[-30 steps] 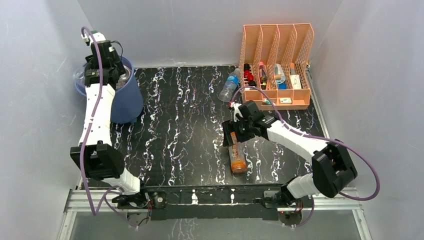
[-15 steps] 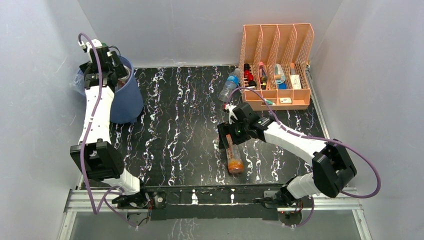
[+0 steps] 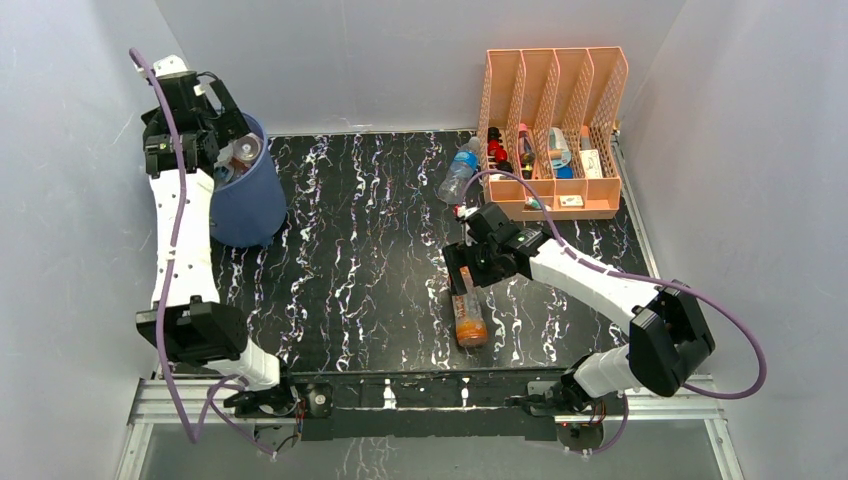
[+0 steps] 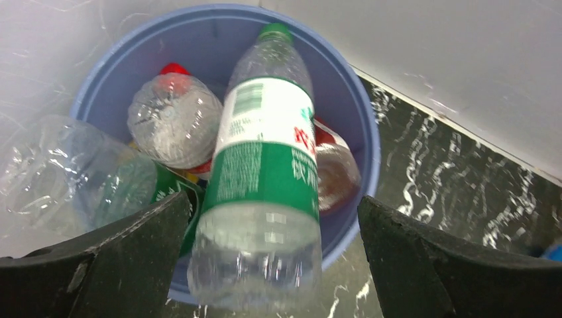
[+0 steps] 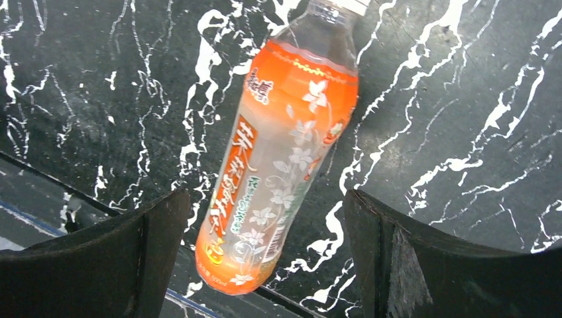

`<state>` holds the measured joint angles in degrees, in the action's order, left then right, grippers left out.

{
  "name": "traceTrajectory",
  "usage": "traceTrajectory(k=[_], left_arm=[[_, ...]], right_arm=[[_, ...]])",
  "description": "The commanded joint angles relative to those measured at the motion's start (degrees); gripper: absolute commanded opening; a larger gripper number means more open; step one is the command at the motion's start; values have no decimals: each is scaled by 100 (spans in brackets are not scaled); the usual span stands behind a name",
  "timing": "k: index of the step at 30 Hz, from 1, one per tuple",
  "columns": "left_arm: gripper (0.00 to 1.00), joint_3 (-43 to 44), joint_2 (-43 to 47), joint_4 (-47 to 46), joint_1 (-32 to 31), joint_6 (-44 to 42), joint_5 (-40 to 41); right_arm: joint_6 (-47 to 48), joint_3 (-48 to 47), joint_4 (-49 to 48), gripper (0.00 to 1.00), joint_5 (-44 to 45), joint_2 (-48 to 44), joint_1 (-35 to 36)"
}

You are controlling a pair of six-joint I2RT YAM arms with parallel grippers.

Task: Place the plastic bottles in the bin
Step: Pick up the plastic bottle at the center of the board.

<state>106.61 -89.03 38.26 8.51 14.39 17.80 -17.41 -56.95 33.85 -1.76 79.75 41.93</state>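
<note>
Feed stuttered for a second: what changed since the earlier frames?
The left gripper drew back leftward from over the bin, jaws open, uncovering a green-label bottle lying on top. The right gripper swung slightly left and back above the orange bottle, which edged left; jaws open, nothing gripped. The clear bottle beside the organizer stayed put.

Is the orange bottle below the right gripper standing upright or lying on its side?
Lying on its side. The orange bottle rests lengthwise on the table, between the open fingers of the right gripper.
</note>
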Motion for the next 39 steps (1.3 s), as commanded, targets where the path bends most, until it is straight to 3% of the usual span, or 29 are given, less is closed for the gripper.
traceTrajectory(k=[1, 10, 14, 16, 17, 19, 22, 31, 39], left_arm=[[98, 207, 412, 674, 32, 146, -940], [98, -477, 1120, 850, -128, 242, -2122], [98, -1198, 1676, 890, -884, 304, -2272], [98, -1573, 1912, 848, -1187, 348, -2230], [98, -1950, 2133, 759, -1324, 450, -2473], [98, -2249, 2329, 667, -1453, 539, -2648], [97, -2823, 2635, 315, -1505, 776, -3165], [97, -3984, 3129, -710, -1554, 1468, -4252], [98, -4288, 3488, -1659, -1576, 2376, -4423]], right_arm=[[-37, -2, 168, 98, 390, -100, 27], [-324, 237, -568, 98, -233, 308, 23], [-475, 245, -916, 97, -410, 844, 29], [-537, 310, -1113, 76, -594, 1059, 41], [-624, 301, -1202, 40, -683, 1044, 54], [-658, 104, -1189, 25, -762, 853, 48], [-792, -579, -1241, 15, -925, 778, 51], [-1472, -1495, -2220, 18, -1719, 464, -65], [-2108, -1714, -3064, 19, -2778, 545, -62]])
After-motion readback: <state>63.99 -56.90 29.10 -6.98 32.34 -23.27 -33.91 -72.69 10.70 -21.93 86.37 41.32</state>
